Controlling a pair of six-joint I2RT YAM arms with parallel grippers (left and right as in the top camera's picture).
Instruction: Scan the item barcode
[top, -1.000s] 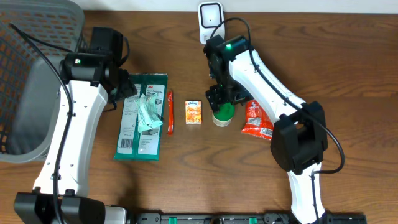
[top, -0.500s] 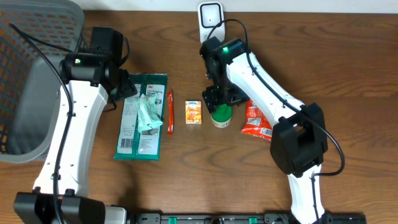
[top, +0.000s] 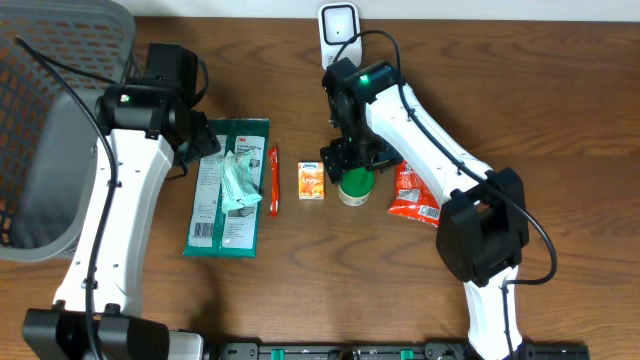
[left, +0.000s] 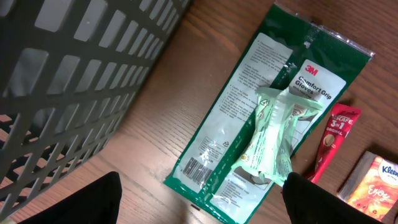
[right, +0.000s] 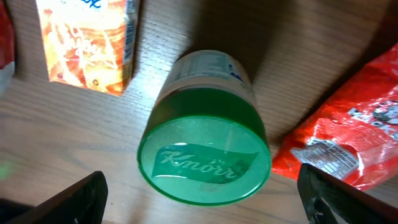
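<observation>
At left of table (top: 560, 90): grey basket (top: 50, 130). Green pack (top: 228, 190) beside it; left gripper (left: 199, 202) above, jaws wide, empty. Red pouch (top: 412, 192). Jar (right: 205, 149) stands between pouch and carton (top: 312, 181); right gripper (right: 205, 196) spread wide astride its lid, holding nothing. Scanner (top: 338, 22) at far edge.

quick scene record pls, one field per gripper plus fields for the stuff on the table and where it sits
right gripper: open, Knorr jar between its fingers, gaps both sides
left gripper: open, empty, over 3M Comfort Grip pack
on that pack: pale green packet
beside pack: red 3in1 sachet, then Kleenex tissue pack
right of jar: red snack packet
scanner: far table edge
basket: left edge
</observation>
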